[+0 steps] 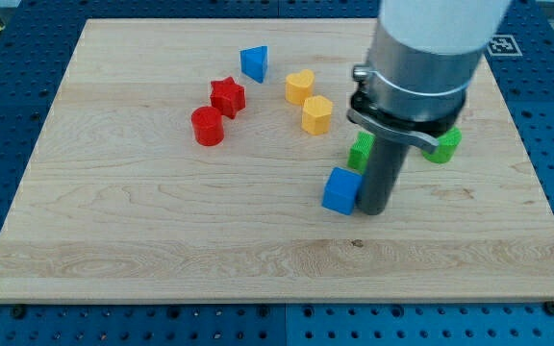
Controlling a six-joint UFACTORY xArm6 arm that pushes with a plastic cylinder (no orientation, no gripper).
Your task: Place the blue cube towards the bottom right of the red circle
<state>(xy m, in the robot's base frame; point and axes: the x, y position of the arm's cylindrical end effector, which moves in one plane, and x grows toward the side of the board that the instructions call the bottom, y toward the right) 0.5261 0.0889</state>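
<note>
Blue cube (341, 190) against my tip (370, 210)

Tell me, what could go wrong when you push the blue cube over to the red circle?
My tip sits against the blue cube on the view's right side, so an off-centre push could spin the cube away. The red circle lies far toward the view's upper left; pushing too far might knock it or the red star. The green block beside my rod might get nudged.

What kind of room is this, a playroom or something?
Probably a robot lab bench, not a playroom. A wooden board lies on a blue table full of holes, and my tip rests beside the blue cube.
</note>
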